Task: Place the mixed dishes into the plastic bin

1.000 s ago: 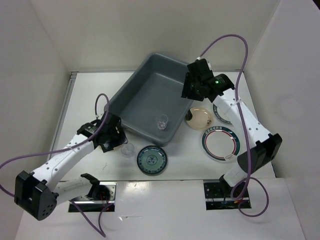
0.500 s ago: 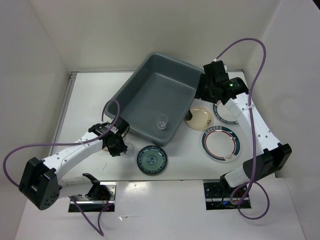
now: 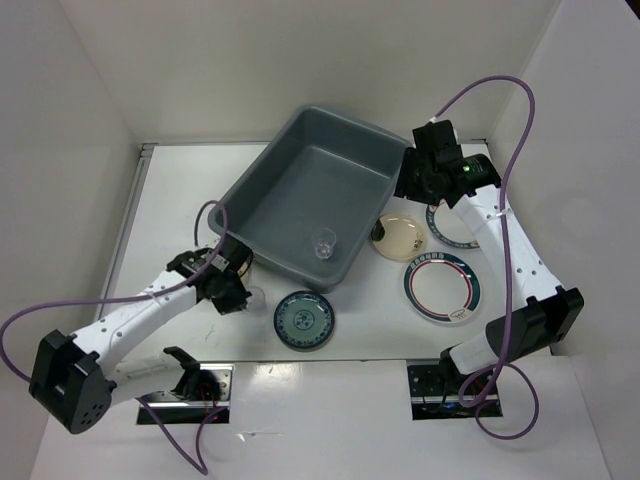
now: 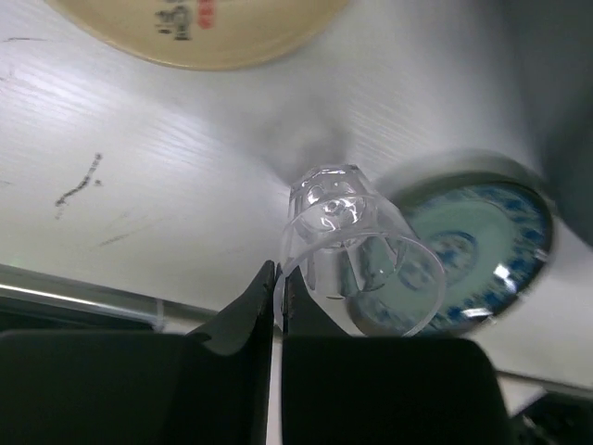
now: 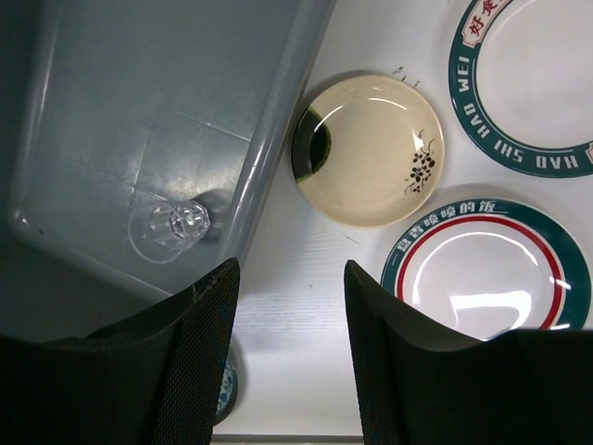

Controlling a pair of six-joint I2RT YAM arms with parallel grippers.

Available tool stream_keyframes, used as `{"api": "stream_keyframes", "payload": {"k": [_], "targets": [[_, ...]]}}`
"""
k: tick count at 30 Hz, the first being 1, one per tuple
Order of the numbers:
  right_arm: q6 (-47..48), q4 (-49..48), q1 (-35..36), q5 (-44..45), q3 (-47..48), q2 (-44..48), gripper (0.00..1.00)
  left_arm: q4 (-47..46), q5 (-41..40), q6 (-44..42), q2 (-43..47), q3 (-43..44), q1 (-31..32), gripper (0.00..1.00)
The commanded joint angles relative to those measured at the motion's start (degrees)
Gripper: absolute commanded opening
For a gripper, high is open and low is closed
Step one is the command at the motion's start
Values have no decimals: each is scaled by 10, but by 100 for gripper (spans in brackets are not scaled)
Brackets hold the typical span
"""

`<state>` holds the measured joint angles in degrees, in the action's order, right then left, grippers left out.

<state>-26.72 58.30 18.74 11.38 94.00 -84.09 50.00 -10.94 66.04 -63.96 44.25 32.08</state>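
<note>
Watching from the near edge: the left gripper (image 4: 276,278) is pinched fully closed on what looks like the rim of a clear cup (image 4: 347,250). The cup is tilted, just off the near corner of the bin, so that one isn't in yet. Right beside it a teal plate (image 3: 304,320) lies on the table, and the wrist camera shows a beige plate (image 4: 204,28) just past the cup.

Further back, the grey bin (image 3: 290,190) has exactly one thing in it, a second cup (image 3: 323,244) near its front wall. Off to the right, another beige dish (image 3: 402,236) and two white plates (image 3: 443,285) with banded rims sit outside. The right gripper (image 5: 292,273) hangs over the bin's right edge, fingers apart, holding nothing.

So roughly one down, six to go imo.

The table (image 3: 180,220) is white with a few dark scuff marks (image 4: 79,181), and plain white walls box it in on three sides.
</note>
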Motion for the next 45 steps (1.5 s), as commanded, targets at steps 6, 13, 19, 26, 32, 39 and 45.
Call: {"api": "stream_keyframes", "payload": {"k": [6, 13, 19, 26, 32, 39, 45], "targets": [[18, -13, -2, -10, -1, 13, 55, 33, 198, -106, -34, 245, 2, 0], [18, -18, -2, -10, -1, 24, 55, -60, 171, -178, -150, 455, -10, 0], [18, -13, -2, 1, -14, 46, 56, -148, 180, -221, -256, 485, -15, 0], [18, -13, -8, 12, -31, 64, 56, -154, 132, -267, -364, 530, -15, 0], [18, -7, -8, 18, -36, 75, 56, -160, 111, -277, -384, 522, -15, 0], [18, -7, -8, 18, -36, 75, 57, -165, 116, -272, -409, 506, 10, 0], [18, -7, -8, 23, -42, 75, 57, -155, 90, -277, -419, 494, 15, 0]]}}
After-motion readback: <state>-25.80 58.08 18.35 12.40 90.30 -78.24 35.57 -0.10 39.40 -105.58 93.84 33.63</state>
